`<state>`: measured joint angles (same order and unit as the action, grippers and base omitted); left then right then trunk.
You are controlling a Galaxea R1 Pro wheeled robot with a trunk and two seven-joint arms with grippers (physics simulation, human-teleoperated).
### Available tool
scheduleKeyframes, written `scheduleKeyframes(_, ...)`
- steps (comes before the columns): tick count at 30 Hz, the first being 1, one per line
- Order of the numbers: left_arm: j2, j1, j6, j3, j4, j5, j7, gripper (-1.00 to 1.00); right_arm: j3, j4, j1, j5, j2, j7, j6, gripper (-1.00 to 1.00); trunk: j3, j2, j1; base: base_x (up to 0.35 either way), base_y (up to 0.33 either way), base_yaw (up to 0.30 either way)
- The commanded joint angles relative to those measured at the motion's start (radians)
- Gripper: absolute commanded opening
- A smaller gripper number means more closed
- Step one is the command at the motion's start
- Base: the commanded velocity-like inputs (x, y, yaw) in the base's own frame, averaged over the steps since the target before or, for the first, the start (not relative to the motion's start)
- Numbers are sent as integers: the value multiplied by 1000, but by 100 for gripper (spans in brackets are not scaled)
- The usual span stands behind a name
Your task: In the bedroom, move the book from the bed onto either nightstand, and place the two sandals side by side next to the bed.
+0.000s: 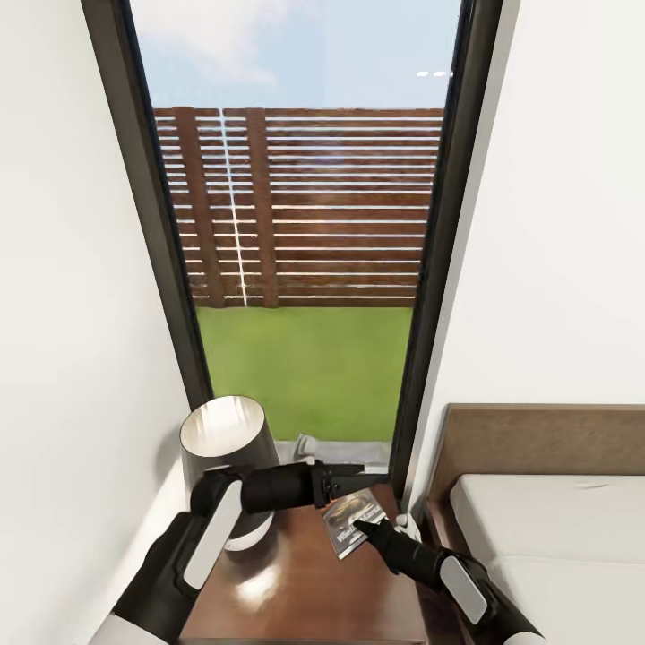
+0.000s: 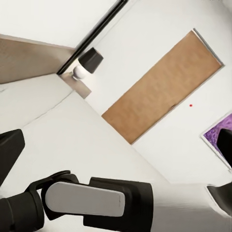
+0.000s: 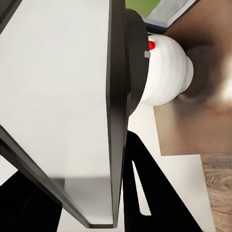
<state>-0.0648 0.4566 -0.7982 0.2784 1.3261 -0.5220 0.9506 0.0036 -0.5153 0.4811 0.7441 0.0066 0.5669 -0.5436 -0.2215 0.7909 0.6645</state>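
Book, a thin dark-grey paperback, is pinched in the right tool just above the glossy dark-brown wooden nightstand. Left tool hovers beside it; its spread I cannot tell. Lower it flat, clear of the grey-shaded lamp, before letting go.

You are looking at only one thing bearing print: the book, which is held tilted in the right tool just above the nightstand with its cover facing up; pale lettering is showing across that dark cover in the head view, but it is rendering too small and too blurred for you to read a single word; you are getting no legible label, brand, number or sign from either wrist view
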Motion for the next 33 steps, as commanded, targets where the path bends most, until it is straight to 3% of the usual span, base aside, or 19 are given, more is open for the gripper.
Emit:
scheduleKeyframes(1,0,1,-6,0,3,-4,-1,100,0,0,1,9,0,-1,-7,-100,-1,1,0,0,0,0)
scheduleKeyframes(5,0,1,-8,-17,11,-3,-10,100,0,1,1,10,-1,-1,-8,-100,-1,1,0,0,0,0)
scheduleKeyframes(11,-1,1,-10,-32,-2,-8,-130,100,0,1,1,12,-1,0,-9,-100,-20,43,23,0,0,0)
scheduleKeyframes(33,-2,1,-10,-31,-4,-10,-138,100,1,1,1,12,-1,1,-9,-100,-89,197,108,0,0,0)
